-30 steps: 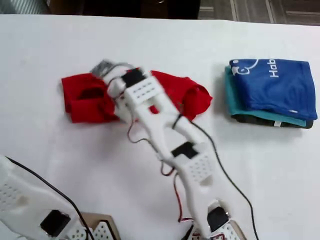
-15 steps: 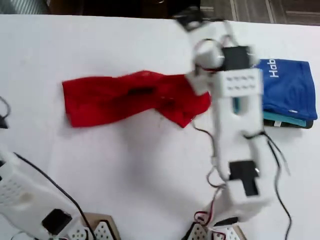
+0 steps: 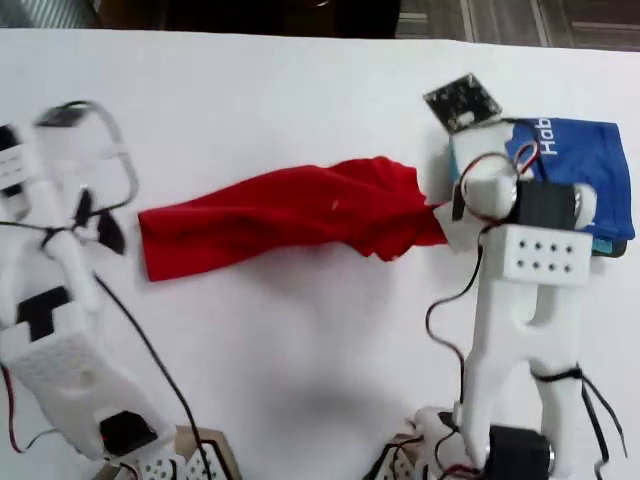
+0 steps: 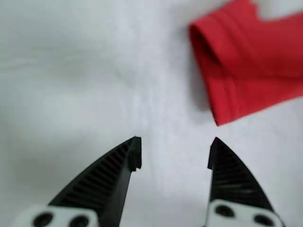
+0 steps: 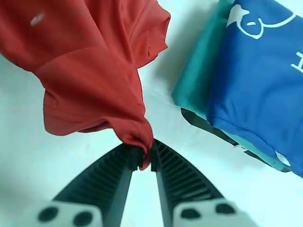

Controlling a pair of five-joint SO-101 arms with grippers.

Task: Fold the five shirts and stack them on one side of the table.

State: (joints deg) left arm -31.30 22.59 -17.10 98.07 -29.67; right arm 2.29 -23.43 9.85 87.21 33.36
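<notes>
Right tool [image 5: 145,160] is gripping a bunched corner of the red shirt [image 3: 290,215], jaws closed on the cloth. The right wrist view is showing this pinch close up. The high view is showing the shirt lying stretched across the middle of the table [image 3: 300,90]. Left tool [image 4: 175,149] is hanging open over bare table near the shirt's other end, touching nothing. A folded stack is sitting beside the right tool: blue shirt [image 3: 575,170] on top, teal shirt [image 5: 191,85] beneath, dark shirt [image 5: 203,124] lowest.
</notes>
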